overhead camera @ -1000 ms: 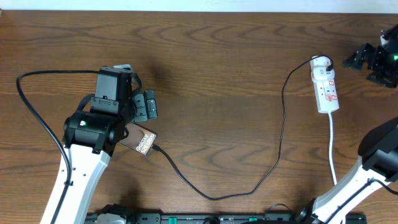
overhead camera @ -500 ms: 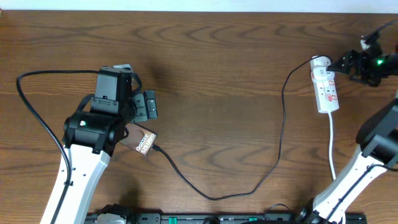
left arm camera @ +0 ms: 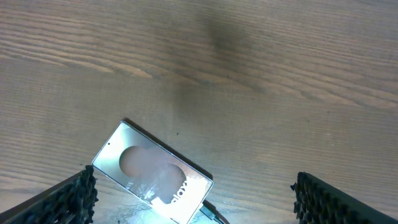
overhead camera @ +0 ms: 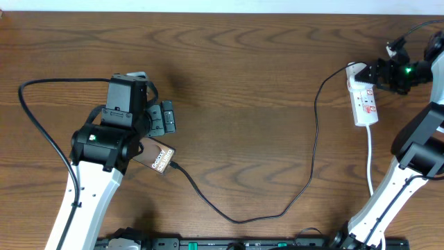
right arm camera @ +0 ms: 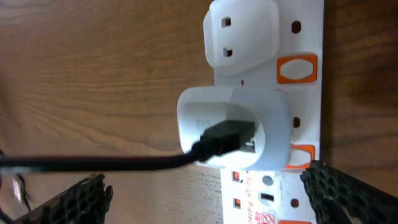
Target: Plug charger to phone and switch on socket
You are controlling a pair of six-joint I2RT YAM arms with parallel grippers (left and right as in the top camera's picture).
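Note:
The phone (overhead camera: 157, 157) lies flat at the table's left, a dark slab with white lettering. In the left wrist view the phone (left arm camera: 152, 175) sits between my left gripper's fingers (left arm camera: 69, 200), and the left gripper (left arm camera: 205, 202) is open well above it, touching nothing. The charger's black cable (overhead camera: 239, 219) runs from its plug tip (left arm camera: 211, 215), seated in the phone's end, across the table to a white adapter (right arm camera: 249, 134) in the socket (overhead camera: 365, 98). My right gripper (overhead camera: 376, 73) hovers open over the socket (right arm camera: 309, 31), next to orange switches (right arm camera: 296, 68).
The socket's white cord (overhead camera: 370, 163) trails toward the front edge beside the right arm's base. A thicker black robot cable (overhead camera: 38, 121) loops round the left arm. A second white plug (right arm camera: 242, 34) sits in the strip beyond the adapter.
My right gripper has swung left from the far right edge until it is over the socket's rounded end. The left arm, the phone and the cable have not moved.

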